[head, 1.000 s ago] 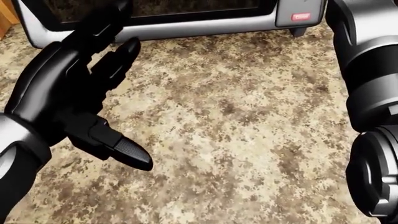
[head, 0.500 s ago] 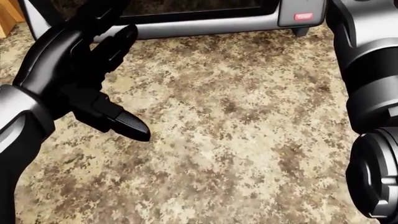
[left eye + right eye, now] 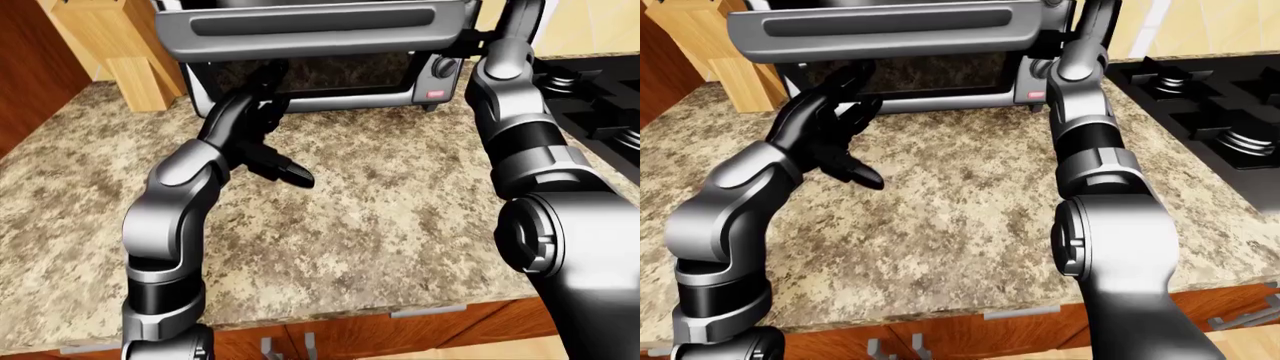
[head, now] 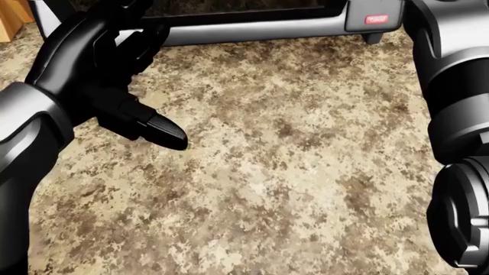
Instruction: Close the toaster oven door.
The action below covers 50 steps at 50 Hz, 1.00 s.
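Left robot hand (image 3: 830, 135) hangs over the surface (image 3: 400, 225) with its black fingers (image 3: 845, 86) spread wide and reaching up under the lowered toaster oven door (image 3: 315, 30) — whether the tips touch the door's underside, I cannot tell. Its thumb (image 3: 290, 174) sticks out toward the near edge of the surface, holding nothing.

On the other side, the right arm (image 3: 520, 127) rises along the right of the oven, and the right robot hand (image 3: 1065, 15) is up by the door's right end at the top of the right-eye view, mostly hidden, so its fingers' spread cannot be read.

The toaster oven (image 3: 340, 79) sits at the far edge of the speckled stone surface, a little toward its left corner. Its door is swung partway down, a grey panel with a long dark handle bar (image 3: 890, 22) facing outward, and below it the dark cavity shows. A knob (image 3: 445, 67) and a small red button (image 4: 374, 19) sit on the oven's right-hand panel.

A wooden knife block (image 3: 115, 49) stands just beside the oven at the far left corner — and a black stove (image 3: 1210, 105) lies past the right edge of the surface. Wooden cabinet fronts (image 3: 400, 334) run below the near edge.
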Motion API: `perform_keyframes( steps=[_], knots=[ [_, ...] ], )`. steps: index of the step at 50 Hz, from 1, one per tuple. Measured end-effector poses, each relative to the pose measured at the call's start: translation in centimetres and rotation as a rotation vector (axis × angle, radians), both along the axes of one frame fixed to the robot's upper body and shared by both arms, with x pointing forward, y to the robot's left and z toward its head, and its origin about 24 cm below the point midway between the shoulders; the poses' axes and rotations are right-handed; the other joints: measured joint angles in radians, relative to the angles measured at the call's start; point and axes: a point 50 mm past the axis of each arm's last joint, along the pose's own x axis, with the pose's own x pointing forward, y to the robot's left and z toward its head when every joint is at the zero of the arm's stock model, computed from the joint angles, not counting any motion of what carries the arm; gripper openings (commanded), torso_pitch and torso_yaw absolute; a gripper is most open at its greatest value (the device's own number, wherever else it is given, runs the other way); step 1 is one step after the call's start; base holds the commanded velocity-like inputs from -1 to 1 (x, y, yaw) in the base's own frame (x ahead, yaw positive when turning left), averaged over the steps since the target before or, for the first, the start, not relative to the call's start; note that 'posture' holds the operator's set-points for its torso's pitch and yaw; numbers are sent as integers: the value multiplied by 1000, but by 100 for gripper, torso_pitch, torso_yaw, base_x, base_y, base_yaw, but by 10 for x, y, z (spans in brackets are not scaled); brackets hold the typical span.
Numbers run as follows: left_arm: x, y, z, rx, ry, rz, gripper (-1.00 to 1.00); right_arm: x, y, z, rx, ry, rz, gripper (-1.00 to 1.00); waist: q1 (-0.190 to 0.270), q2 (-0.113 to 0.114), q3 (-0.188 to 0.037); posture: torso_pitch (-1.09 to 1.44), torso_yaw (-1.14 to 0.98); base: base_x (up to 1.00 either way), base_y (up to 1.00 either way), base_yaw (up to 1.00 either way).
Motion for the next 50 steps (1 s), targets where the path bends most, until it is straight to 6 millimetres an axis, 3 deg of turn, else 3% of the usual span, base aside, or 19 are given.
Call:
perform_keyframes(
  steps=[50],
  knots=[
    [47,-5,16,37,-45,-29,100,-1,6,-1,11,-28,-24,100,6,-8,-16,0,0,0,0,0]
  ],
)
